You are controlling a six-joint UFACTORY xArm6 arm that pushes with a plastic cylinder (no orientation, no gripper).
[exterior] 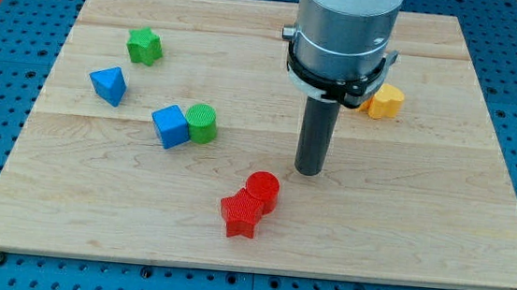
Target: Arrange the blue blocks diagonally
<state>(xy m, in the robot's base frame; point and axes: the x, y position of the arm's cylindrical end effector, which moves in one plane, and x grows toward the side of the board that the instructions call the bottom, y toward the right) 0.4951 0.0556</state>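
A blue triangular block (108, 84) lies at the view's left on the wooden board (437, 245). A blue cube (170, 125) lies right of and below it, touching a green cylinder (201, 122) on its right side. My tip (309, 171) rests on the board near the middle, well to the right of both blue blocks and just above and right of the red cylinder (262, 190). It touches no block.
A green star-shaped block (144, 46) sits at the upper left. A red star-shaped block (240, 215) touches the red cylinder at the lower middle. A yellow heart-shaped block (383, 101) and a part-hidden yellow block lie behind the arm at the right.
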